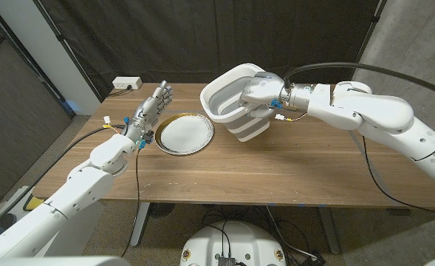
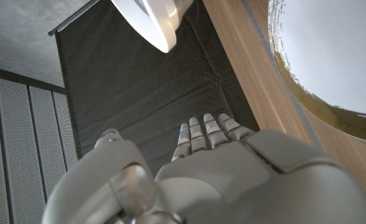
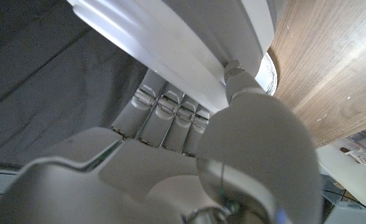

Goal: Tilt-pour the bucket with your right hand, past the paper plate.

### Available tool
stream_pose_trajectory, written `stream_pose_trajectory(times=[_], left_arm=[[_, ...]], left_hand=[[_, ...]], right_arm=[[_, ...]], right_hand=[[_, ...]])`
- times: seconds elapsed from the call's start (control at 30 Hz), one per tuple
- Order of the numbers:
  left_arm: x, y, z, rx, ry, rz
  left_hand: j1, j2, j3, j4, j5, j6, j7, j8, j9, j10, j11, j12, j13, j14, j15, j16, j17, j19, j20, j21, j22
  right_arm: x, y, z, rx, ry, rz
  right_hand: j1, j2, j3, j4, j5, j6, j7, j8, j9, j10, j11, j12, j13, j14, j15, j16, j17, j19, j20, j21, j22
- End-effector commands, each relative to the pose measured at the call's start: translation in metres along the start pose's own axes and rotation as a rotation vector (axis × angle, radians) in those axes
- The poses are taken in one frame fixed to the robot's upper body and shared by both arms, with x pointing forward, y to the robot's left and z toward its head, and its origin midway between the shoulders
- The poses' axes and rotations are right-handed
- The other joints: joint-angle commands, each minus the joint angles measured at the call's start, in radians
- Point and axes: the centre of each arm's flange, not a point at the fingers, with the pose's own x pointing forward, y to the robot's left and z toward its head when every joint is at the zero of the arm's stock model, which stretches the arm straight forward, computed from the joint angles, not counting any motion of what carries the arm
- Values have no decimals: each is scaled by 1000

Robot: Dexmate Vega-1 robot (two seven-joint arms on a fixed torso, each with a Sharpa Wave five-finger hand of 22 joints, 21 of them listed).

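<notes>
The right hand (image 1: 260,90) is gripping the white bucket (image 1: 235,100) by its rim, holding it tilted, mouth leaning toward the paper plate (image 1: 184,134), which is lying on the wooden table (image 1: 291,174) at the bucket's 8 o'clock. The left hand (image 1: 149,111) is hovering at the plate's 9 o'clock, fingers straight, holding nothing.

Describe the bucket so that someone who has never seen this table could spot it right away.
Start at the wooden table and look toward its far edge, right of the gold-rimmed paper plate. There the right hand grips the bucket, tipped with its mouth toward the plate. It is the one tall thing there: white, with a grey inside and grey bands around its wall.
</notes>
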Motion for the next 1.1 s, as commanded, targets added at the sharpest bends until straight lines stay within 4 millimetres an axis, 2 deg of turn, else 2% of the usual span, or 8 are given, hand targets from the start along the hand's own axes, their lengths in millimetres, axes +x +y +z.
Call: stream_pose_trajectory(times=[0.03, 0.93, 1.1], left_arm=[[-1, 0, 9, 21, -21, -9], [-16, -9, 13, 10, -36, -12], [-17, -13, 5, -8, -17, -16]], left_hand=[[6, 1, -7, 3, -2, 7, 2, -3, 6, 5, 2, 1, 2, 4, 0, -2, 2, -7, -5, -2, 5], [10, 4, -10, 3, -7, 9, 3, -4, 6, 5, 0, -1, 2, 3, 1, -3, 2, -10, -4, -3, 5], [10, 5, -10, 3, -8, 10, 3, -4, 6, 8, 2, -1, 2, 4, 1, -3, 2, -9, -4, -3, 5]], right_arm=[[25, 4, -9, -89, 2, 10], [56, 10, -15, -305, -29, 81], [66, 10, -19, -333, -28, 112]], right_hand=[[75, 82, -7, 2, -4, 68, -65, 8, 3, 11, -3, -3, 2, 13, -15, -3, 1, 3, -86, 7, 3], [72, 79, -13, 5, -5, 70, -71, 8, 2, 16, -6, -6, 3, 16, -16, -7, 3, -3, -85, 16, -1], [72, 78, -15, 5, -6, 71, -73, 8, 2, 16, -9, -7, 4, 18, -16, -7, 4, -5, -85, 18, -2]])
